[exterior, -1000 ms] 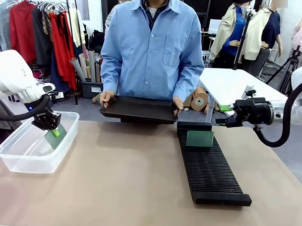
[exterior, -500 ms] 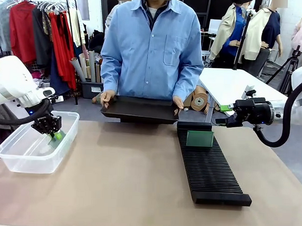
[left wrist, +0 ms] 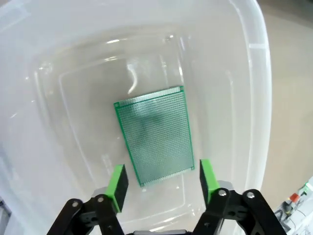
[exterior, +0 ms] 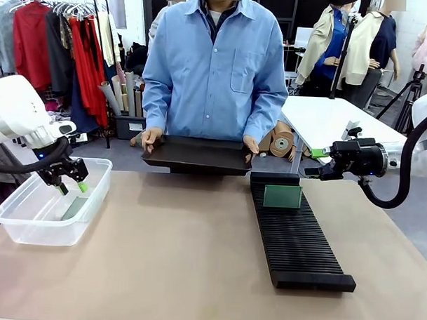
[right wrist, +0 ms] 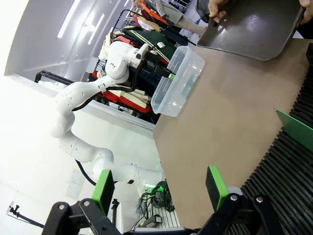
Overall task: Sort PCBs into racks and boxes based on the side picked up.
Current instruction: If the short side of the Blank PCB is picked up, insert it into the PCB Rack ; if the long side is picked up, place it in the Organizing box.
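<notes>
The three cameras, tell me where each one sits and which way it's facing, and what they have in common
Front view: fixed between the arms, facing the person across the table; both arms show, left gripper over the clear tub.
Left wrist view: looks straight down between its open green pads at the PCB lying flat in the tub.
Right wrist view: rolled, looking across the table past its open pads toward the tub and left arm.
Shared: the tub, the left arm and the person's black tray show in front and right wrist views.

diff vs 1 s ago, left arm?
The left tool let go of its PCB: the jaws opened and the board now lies flat on the box floor, with the tool lifted slightly above it. Unchanged: right tool open and empty, one PCB standing in the rack, the person holding the black tray.
</notes>
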Robot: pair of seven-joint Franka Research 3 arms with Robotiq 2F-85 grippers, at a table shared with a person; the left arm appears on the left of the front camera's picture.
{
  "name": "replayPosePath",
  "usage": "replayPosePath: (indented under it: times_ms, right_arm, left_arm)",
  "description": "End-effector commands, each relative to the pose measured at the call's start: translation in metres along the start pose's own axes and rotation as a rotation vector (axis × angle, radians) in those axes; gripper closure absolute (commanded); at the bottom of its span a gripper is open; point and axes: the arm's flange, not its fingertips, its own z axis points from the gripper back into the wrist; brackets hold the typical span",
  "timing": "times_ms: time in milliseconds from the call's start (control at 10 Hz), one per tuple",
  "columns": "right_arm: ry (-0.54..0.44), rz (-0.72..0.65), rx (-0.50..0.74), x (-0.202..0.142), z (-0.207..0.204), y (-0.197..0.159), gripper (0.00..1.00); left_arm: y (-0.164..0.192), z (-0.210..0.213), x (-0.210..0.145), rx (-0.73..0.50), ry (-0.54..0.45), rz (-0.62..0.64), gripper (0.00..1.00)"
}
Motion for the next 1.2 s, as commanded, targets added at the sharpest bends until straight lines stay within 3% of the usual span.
replayPosePath:
  times_ms: [0, 500, 1100]
  right_arm:
    - [-0.011, 0.024, 0.002, 0.004, -0.001, 0.000, 0.00]
    - [-0.011, 0.024, 0.002, 0.004, -0.001, 0.000, 0.00]
    - [-0.011, 0.024, 0.002, 0.004, -0.001, 0.000, 0.00]
  left_arm:
    - [-0.007, 0.017, -0.009, 0.049, 0.007, 0.030, 0.00]
    - [-0.022, 0.038, -0.023, 0.113, 0.004, 0.036, 0.00]
    - [-0.014, 0.037, -0.013, 0.078, -0.018, 0.030, 0.00]
